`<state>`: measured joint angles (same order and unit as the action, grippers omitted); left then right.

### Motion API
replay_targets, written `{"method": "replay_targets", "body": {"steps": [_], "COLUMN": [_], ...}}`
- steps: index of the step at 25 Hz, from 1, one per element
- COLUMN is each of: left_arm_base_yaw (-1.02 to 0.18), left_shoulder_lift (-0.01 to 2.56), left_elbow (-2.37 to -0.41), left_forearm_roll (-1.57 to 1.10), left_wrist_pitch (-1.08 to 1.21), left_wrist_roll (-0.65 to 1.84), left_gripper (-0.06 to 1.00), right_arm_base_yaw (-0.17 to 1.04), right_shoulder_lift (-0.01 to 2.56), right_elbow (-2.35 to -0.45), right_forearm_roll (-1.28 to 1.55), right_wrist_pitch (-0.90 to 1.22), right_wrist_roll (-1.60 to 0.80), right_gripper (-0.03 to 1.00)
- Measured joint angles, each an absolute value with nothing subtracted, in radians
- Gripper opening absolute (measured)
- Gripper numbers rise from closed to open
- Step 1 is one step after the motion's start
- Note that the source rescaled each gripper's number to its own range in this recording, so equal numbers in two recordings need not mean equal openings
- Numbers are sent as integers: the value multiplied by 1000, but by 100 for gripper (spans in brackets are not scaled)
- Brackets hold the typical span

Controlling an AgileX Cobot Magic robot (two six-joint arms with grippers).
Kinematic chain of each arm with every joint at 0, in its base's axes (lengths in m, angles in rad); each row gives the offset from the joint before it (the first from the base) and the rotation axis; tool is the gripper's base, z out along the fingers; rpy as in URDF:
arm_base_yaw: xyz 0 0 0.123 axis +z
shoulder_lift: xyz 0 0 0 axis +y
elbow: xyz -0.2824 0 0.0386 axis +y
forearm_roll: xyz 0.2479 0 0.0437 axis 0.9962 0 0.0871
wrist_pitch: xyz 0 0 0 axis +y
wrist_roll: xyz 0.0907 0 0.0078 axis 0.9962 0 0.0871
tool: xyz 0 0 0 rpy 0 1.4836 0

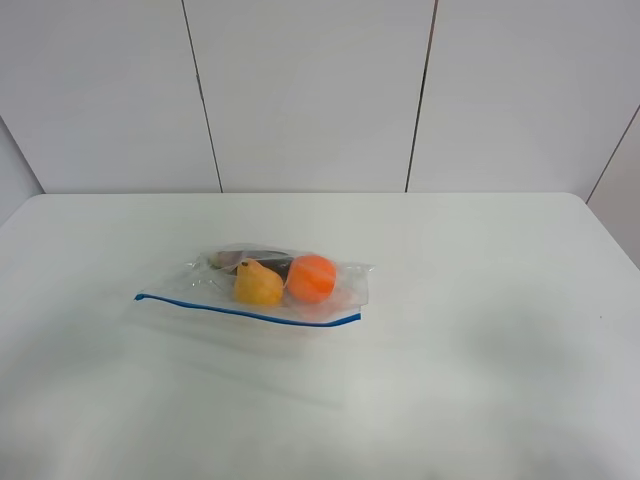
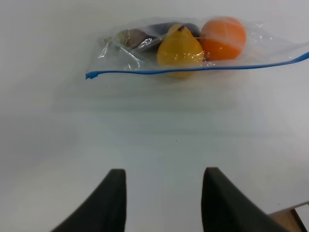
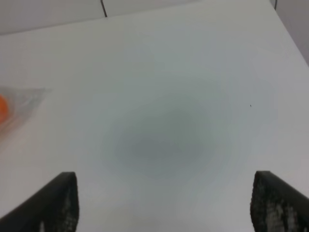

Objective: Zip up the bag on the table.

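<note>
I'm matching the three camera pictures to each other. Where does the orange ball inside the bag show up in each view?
Exterior high: orange ball near the middle, toward the bag's right end.
Left wrist: orange ball at the top, right of centre.
Right wrist: only an orange sliver at the left edge.
Shared landmark: the white table.

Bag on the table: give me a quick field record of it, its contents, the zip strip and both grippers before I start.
bag: clear plastic bag, lying flat on the white table
contents: orange round item, yellow pear-shaped item, dark item behind them
zip strip: blue zip strip along the bag's near long edge; sealed or not, cannot tell
left gripper: left gripper open, short of the bag, holding nothing
right gripper: right gripper open wide over bare table, bag corner at the view's edge
</note>
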<state>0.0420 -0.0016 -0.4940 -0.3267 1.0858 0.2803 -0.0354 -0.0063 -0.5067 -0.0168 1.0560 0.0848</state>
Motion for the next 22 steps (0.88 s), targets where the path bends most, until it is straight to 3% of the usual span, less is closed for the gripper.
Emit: {"method": "replay_targets", "body": {"steps": [22], "left_arm_base_yaw": [42], "left_shoulder_lift": [-2], "left_elbow": [-494], "left_forearm_roll": [-312], "left_wrist_pitch": [1086], "left_wrist_roll": [283], "left_gripper": [67], "right_arm_base_yaw": [-35], "right_shoulder_lift": [-6], "right_elbow": [-507], "right_forearm_roll": [-14], "right_wrist_pitch": [1054], "right_wrist_roll": [85], "right_gripper": [100]}}
